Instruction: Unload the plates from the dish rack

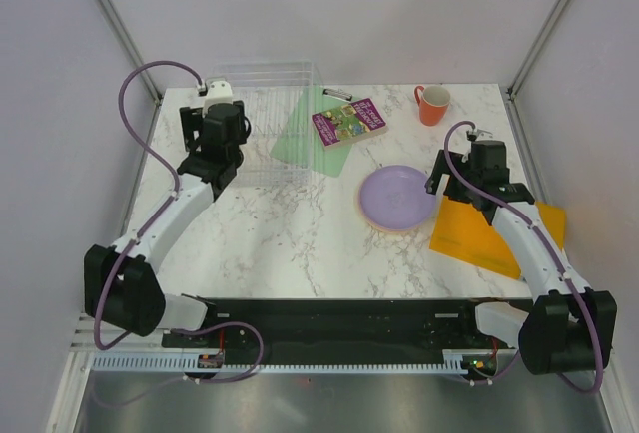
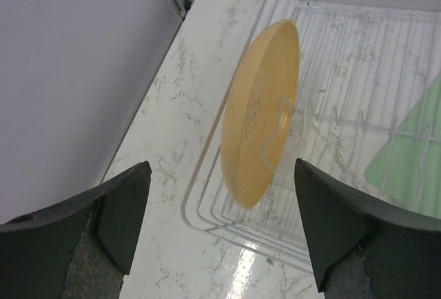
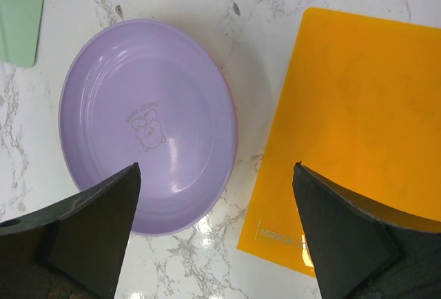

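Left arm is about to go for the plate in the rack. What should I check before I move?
1. Left hand open: ok.
2. Yellow plate upright in the rack, lined up between the fingers: ok.
3. Hand touching plate: not ok, apart.
4. Right hand open and empty: ok.
5. Purple plate flat on the table, outside the rack: ok.
6. More plates in the rack: cannot tell.
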Available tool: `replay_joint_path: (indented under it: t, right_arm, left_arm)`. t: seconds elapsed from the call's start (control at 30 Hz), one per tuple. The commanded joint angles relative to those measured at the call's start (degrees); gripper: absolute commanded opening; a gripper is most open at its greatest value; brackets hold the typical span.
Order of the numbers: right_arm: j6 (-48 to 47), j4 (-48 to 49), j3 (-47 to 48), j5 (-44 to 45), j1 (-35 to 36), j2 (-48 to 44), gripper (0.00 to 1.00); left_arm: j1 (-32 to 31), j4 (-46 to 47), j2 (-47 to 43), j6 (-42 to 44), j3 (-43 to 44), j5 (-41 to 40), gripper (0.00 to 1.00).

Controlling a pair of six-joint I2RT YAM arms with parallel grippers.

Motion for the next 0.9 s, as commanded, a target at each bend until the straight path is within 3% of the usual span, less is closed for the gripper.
replay_joint_path:
  t: [0.0, 0.2, 0.47, 0.77, 0.8, 0.87]
  right_arm:
    - [0.31, 2.7, -0.17, -1.6, -0.15, 0.58, 0.98]
    - [-0.05, 4.02, -1.57, -2.04, -0.15, 1.64, 0.98]
    - [-0.57, 5.17, -2.19, -3.8, -0.15, 3.39, 0.98]
    - [-0.57, 5.78, -2.28, -5.47, -0.15, 4.1, 0.98]
    - [-0.57, 5.78, -2.28, -5.65, -0.15, 4.1, 0.98]
    - [-0.57, 5.78, -2.28, -5.91, -0.15, 3.92, 0.98]
  left_arm:
    - [1.12, 4.72, 6.17, 2.93, 2.96, -0.92, 0.9]
    - [2.52, 8.07, 11.9, 1.26, 3.66, -1.97, 0.82]
    - [2.7, 13.86, 16.83, 3.36, 2.0, -8.73, 0.8]
    - [2.87, 19.75, 15.69, 6.88, -0.11, -13.49, 0.42]
    - [2.79, 19.93, 15.6, 7.06, -0.12, -13.57, 0.26]
    - [2.79, 19.85, 15.86, 7.67, 0.15, -13.49, 0.18]
